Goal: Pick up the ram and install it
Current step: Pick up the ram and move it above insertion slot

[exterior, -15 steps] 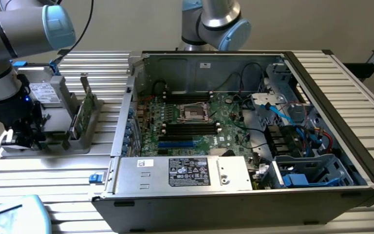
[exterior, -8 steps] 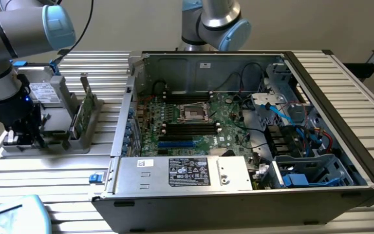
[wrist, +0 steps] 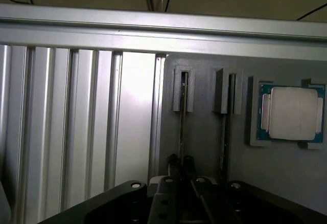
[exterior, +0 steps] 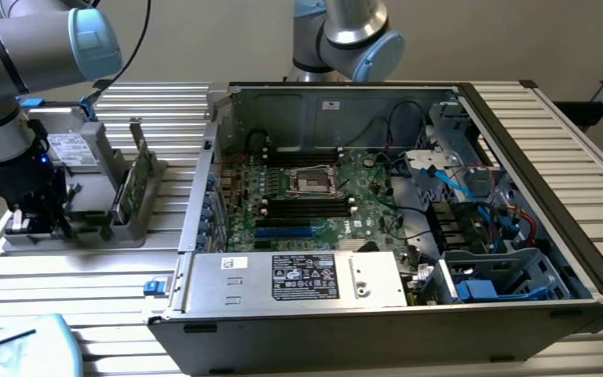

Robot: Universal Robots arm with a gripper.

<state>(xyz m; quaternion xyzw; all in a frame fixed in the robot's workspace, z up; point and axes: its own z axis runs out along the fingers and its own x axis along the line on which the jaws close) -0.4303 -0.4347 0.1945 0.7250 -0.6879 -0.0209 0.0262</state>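
In the wrist view the ram (wrist: 182, 121) stands on edge in a slot of the grey holder (wrist: 204, 137), seen as a thin dark line. My gripper (wrist: 181, 180) is shut on its near part, with the fingers (wrist: 163, 198) pressed close on both sides. A second stick (wrist: 225, 132) stands in the neighbouring slot. In the exterior view my gripper (exterior: 42, 224) is lowered onto the holder (exterior: 103, 236) at the exterior view's left, and the arm hides the gripped stick. The motherboard (exterior: 323, 196) lies in the open computer case (exterior: 553, 259), with long black slots (exterior: 301, 206).
A square silver processor (wrist: 291, 112) sits in the holder beside the sticks. Green boards (exterior: 139, 177) stand upright in the holder. A second arm (exterior: 344, 31) rises behind the case. A power supply (exterior: 301, 279) fills the case's near side. Cables crowd the case's right part.
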